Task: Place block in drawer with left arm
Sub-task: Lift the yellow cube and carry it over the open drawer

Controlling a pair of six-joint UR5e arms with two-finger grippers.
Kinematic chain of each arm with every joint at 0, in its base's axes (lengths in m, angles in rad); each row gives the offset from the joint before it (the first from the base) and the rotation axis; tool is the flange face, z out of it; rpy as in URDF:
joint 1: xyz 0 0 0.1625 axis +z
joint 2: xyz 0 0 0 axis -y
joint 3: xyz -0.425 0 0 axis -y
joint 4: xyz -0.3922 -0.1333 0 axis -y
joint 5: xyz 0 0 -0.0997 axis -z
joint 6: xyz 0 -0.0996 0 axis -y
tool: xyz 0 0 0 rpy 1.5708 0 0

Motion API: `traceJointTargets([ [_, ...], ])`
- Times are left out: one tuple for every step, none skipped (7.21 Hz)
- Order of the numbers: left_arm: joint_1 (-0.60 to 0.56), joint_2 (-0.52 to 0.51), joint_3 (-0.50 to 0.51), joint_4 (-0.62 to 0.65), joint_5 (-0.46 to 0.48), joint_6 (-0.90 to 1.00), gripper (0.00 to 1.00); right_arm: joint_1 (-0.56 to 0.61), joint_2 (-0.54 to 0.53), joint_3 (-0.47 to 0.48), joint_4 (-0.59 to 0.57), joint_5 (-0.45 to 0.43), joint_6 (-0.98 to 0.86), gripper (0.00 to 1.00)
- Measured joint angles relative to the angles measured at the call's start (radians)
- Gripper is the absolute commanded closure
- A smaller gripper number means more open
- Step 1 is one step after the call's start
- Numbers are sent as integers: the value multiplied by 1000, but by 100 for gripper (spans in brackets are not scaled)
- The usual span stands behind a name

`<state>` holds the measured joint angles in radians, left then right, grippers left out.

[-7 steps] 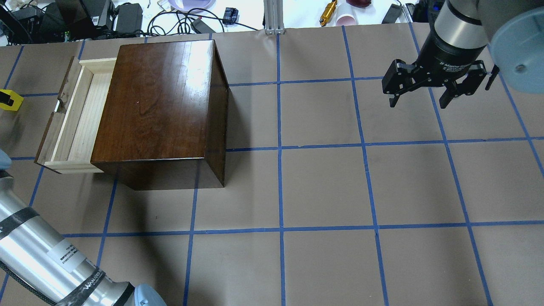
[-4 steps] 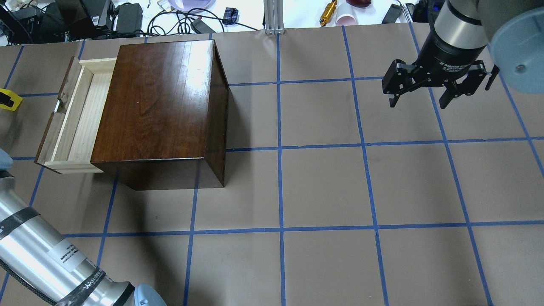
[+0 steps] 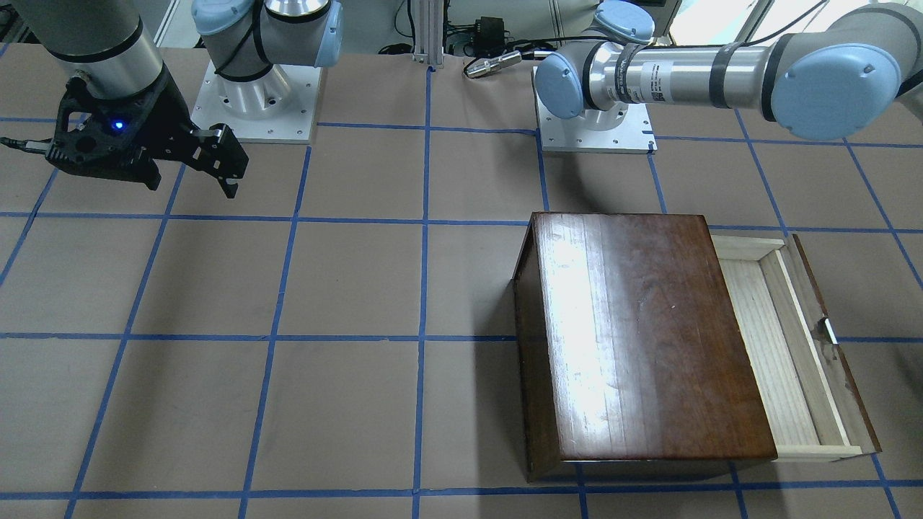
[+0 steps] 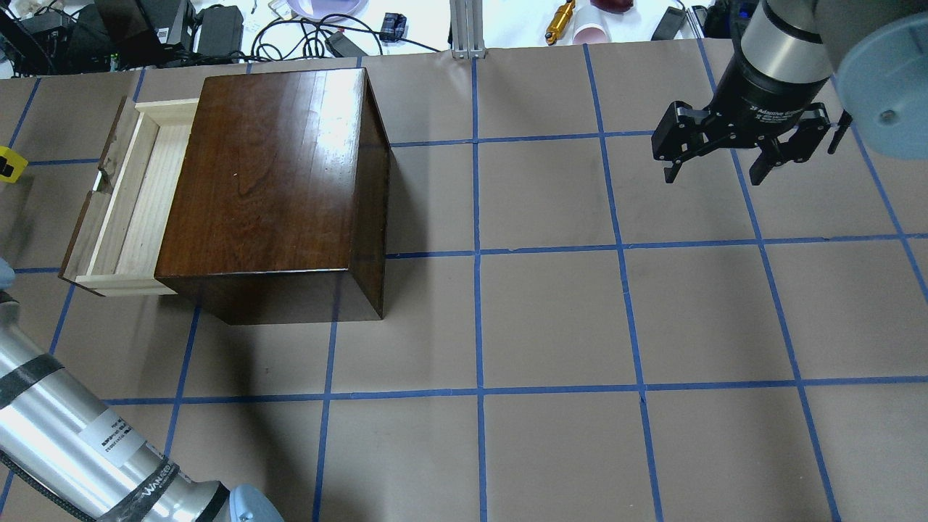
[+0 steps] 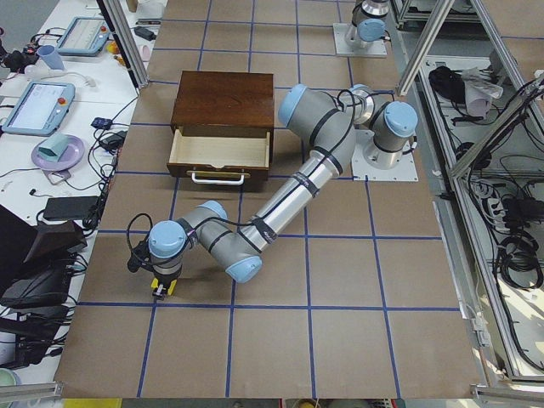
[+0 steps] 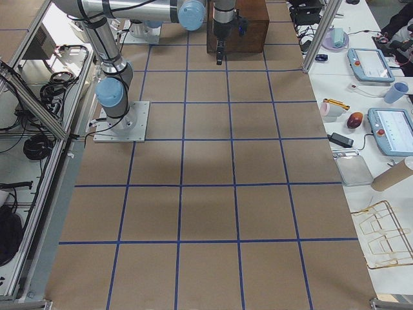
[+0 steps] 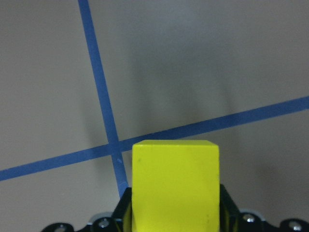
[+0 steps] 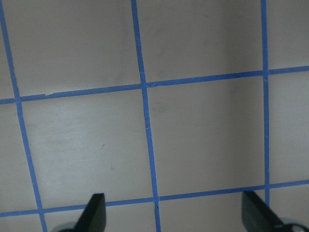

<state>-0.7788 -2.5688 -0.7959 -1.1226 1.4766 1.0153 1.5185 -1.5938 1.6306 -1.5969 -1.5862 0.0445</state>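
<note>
The left gripper's (image 7: 175,215) jaws were pinched on the small bright yellow cube block (image 7: 175,181), a black finger (image 7: 124,212) hugging each side of it in the left wrist view. The frames did not settle whether the block was clear of the brown table with its blue tape grid (image 4: 551,319).

In the overhead view only a sliver of the block (image 4: 6,162) showed, at the far left edge of the frame. Just to its right lay the shallow pale raw-wood drawer (image 4: 141,203), pulled out of the glossy dark-brown wooden cabinet (image 4: 268,174). The drawer's dark front faced the block and its long axis ran up and down the frame.

In the exterior left view the drawer (image 5: 219,149) sat well apart from the gripped block (image 5: 160,287), up-frame and a little to the right, white handle (image 5: 217,178) toward it. So the carry likely ran up-frame, over the dark front, then down into the tray.

The drawer held nothing that showed.

The silver left arm (image 4: 65,435) was by far the nearer. The right gripper (image 4: 714,170) hung at the upper right of the overhead frame, jaws spread on nothing.
</note>
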Motion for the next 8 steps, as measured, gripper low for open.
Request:
traceJointTargets([
  [-4, 41, -4, -71, 1, -5, 100, 0, 0, 0, 0, 0, 0, 0],
  [-8, 90, -14, -129, 4, -10, 100, 0, 0, 0, 0, 0, 0, 0],
  [-15, 142, -32, -181, 7, -17, 100, 0, 0, 0, 0, 0, 0, 0],
  [-29, 193, -53, -227, 8, -42, 100, 0, 0, 1, 0, 0, 0, 0],
  [-53, 245, -74, -268, 11, -91, 100, 0, 0, 1, 0, 0, 0, 0],
  [-81, 297, -89, -319, 13, -148, 100, 0, 0, 1, 0, 0, 0, 0],
  [-106, 347, -99, -381, 14, -206, 100, 0, 0, 1, 0, 0, 0, 0],
  [-128, 391, -104, -439, 14, -260, 100, 0, 0, 1, 0, 0, 0, 0],
])
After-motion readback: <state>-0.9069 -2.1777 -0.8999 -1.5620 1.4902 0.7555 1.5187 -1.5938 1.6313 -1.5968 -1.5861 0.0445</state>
